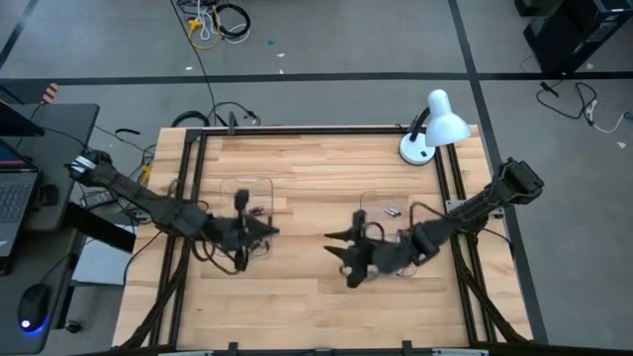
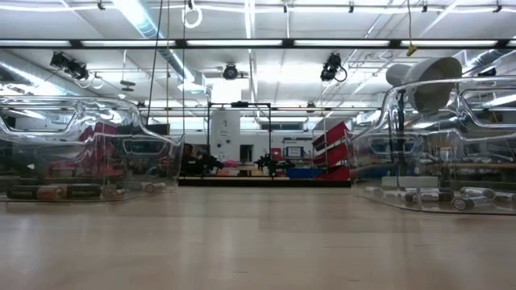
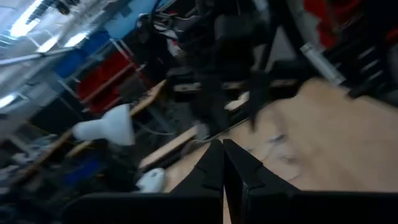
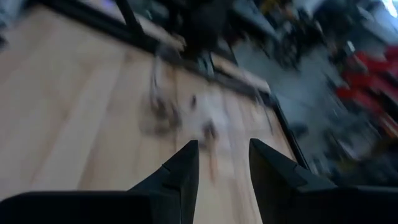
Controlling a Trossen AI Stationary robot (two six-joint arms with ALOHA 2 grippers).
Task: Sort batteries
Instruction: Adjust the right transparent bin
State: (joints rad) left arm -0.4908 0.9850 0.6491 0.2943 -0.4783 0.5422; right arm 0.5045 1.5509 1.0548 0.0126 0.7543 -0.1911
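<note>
Two clear trays rest on the wooden table, the left tray (image 1: 247, 198) and the right tray (image 1: 388, 210). Dark brownish batteries (image 2: 56, 192) lie on the left tray's floor and show as specks from above (image 1: 255, 211). Silver-grey batteries (image 2: 451, 198) lie in the right tray (image 2: 435, 137). My left gripper (image 1: 271, 232) hovers just beside the left tray's near right corner, shut and with nothing seen between its fingers (image 3: 222, 165). My right gripper (image 1: 338, 255) is near the table's middle, left of the right tray, open and empty (image 4: 224, 165). Neither gripper shows in the low view.
A white desk lamp (image 1: 435, 124) stands at the far right corner of the table. Black frame rails (image 1: 193, 178) run along the table's sides. Bare wood (image 1: 307, 307) lies between the trays and along the near edge. A laptop (image 1: 15, 188) sits off the table's left.
</note>
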